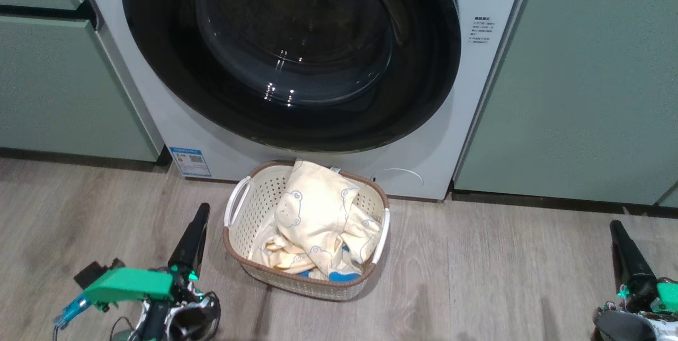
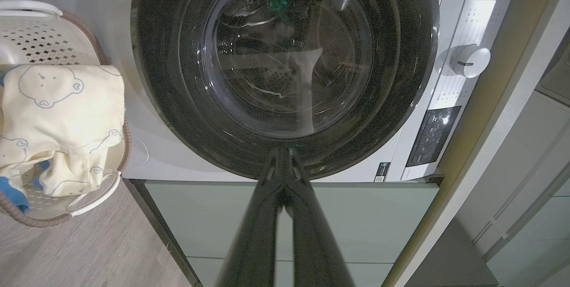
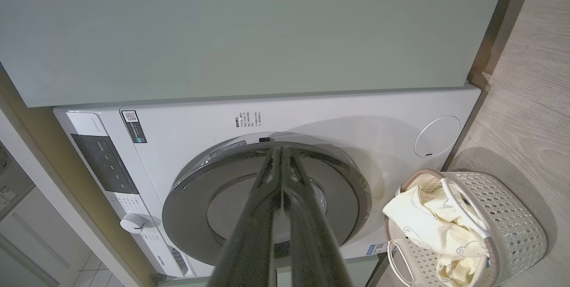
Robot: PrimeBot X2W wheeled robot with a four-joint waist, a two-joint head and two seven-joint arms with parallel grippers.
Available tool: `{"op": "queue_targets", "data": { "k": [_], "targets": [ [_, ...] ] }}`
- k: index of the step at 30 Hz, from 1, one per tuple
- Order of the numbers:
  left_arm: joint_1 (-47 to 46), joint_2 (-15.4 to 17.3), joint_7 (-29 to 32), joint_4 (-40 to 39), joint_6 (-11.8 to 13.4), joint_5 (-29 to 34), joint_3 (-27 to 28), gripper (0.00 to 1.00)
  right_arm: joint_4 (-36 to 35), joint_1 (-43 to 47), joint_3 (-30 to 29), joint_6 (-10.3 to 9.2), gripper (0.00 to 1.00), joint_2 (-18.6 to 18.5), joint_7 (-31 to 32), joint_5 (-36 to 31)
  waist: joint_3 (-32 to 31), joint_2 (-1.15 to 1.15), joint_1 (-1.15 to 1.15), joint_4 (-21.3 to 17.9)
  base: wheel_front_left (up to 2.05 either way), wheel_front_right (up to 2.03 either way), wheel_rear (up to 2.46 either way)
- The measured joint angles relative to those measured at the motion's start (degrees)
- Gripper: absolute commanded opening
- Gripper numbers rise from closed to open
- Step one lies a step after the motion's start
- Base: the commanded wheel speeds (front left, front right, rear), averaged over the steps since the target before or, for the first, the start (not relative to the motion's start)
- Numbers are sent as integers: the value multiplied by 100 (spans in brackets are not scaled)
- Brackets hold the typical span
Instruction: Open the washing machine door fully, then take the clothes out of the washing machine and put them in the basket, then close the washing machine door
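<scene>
From the head, the door (image 1: 291, 55) lies closed against the white washer (image 1: 159, 113): a wide glossy black rim around a bulging glass bowl that catches streaks of light. Just before the washer, on the wood floor (image 1: 476, 277), sits the cream basket (image 1: 253, 208), with perforated walls, a brown rim and white handles. The clothes (image 1: 318, 208) are heaped in it, pale yellow with outlined bear faces and a blue piece low in the pile. The left jaws, lower left beside the basket, are pressed together and hold nothing. The right jaws, lower right, well apart from it, are likewise closed and empty.

From the left wrist, the joined jaws point at the door's rim. The basket shows at the left edge, and a white dial (image 2: 468, 60) beside a dark panel (image 2: 433, 134) at the right.

From the right wrist, the door looks grey with reflection beyond the closed jaws, under a pale green cabinet (image 3: 267, 28).
</scene>
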Motion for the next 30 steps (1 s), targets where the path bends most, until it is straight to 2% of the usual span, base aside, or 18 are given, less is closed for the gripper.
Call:
{"op": "queue_targets", "data": {
  "k": [30],
  "targets": [
    [-1,-22,46,0,0,2,20,0,3,0,-65,0,0,8,52,-9,0,0,0,0,0,0,0]
  ]
}}
